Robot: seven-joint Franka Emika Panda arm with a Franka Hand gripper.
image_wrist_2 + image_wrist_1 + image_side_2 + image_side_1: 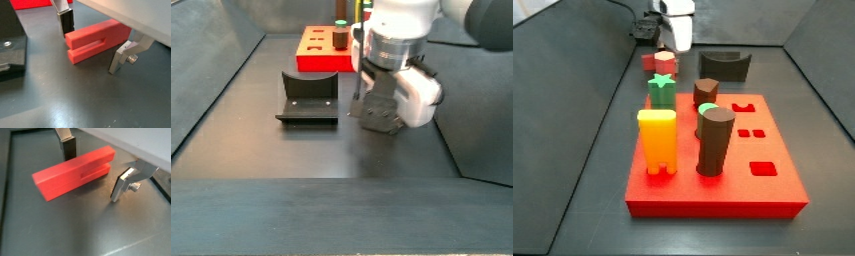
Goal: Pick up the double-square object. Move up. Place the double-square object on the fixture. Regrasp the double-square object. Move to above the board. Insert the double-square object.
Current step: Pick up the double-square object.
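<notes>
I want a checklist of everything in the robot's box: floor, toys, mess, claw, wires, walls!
Surface: dark grey floor, bare around the piece.
Job's things: double-square object lies on its narrow edge on the floor; fixture stands apart beside it; board has two small square holes open.
Clutter: yellow block, green star peg and dark cylinder stand on the board.
Claw: claw open, fingers straddling the double-square object, not gripping.
Cables: dark cable behind the arm.
Surroundings: grey walls.
</notes>
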